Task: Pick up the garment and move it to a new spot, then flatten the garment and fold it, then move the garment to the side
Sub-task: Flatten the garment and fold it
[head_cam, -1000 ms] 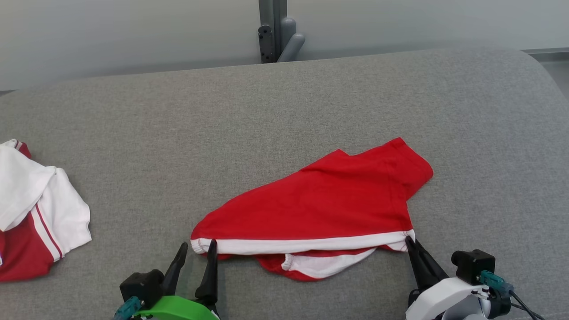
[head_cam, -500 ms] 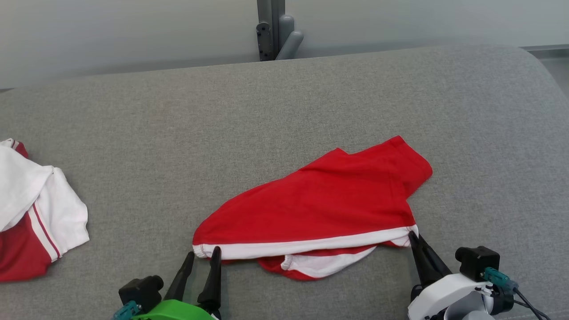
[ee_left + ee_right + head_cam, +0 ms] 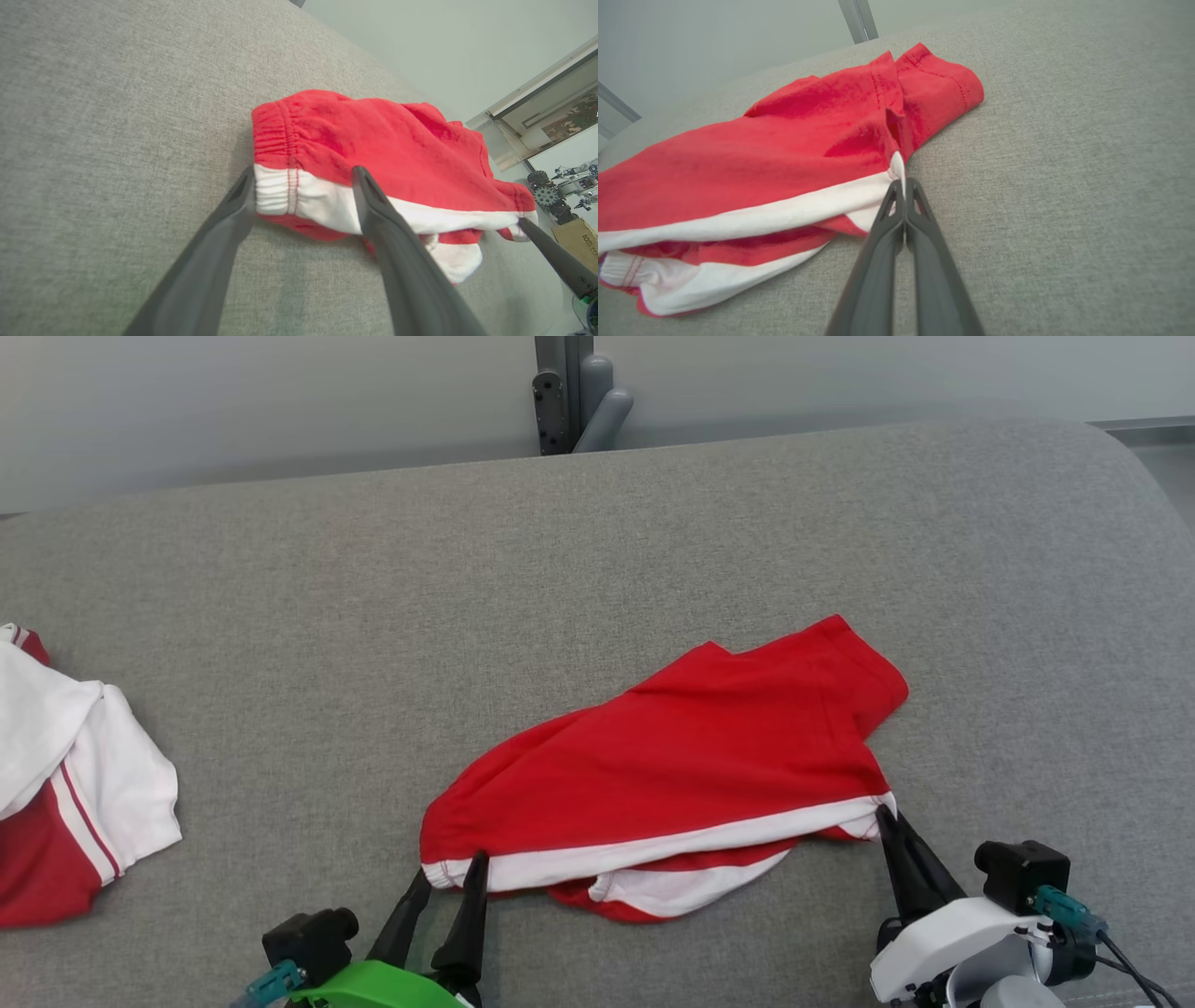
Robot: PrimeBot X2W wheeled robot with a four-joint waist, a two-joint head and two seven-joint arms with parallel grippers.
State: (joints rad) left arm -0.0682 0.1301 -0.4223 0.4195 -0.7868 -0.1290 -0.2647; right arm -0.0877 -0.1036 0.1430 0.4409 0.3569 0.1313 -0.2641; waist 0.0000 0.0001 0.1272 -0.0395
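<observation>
- Step in hand, as I read it: taking the garment (image 3: 667, 761) by the 2 ends of its white band, either to lift it to a new spot or to pull it flat; it is not yet folded.
- The right fingers (image 3: 885, 819) are pressed fully together on the white corner at the band's right end; in the right wrist view a sliver of white cloth sits between the tips, so that corner is held.
- The left fingers (image 3: 452, 870) stand wide apart and hold nothing; in the left wrist view they straddle the gathered left end of the band, 1 tip touching its outer edge, the other lying over the white strip.
- Next move, in my judgement: close the left fingers on that end and catch the cloth cleanly; then raise both arms together with the band taut between them; a lopsided pull would likely drag the cloth askew.
- The garment lies on the grey upholstered surface (image 3: 597, 569), in the lower centre of the head view, a little right of middle.
- It looks like red shorts, thin and limp; a white band runs along the near edge; elastic puckers show at the left end; a hemmed leg points to the upper right; another red-and-white layer pokes out beneath the band.
- A white-and-red garment (image 3: 75, 793) lies at the left edge of the frame, well apart.
</observation>
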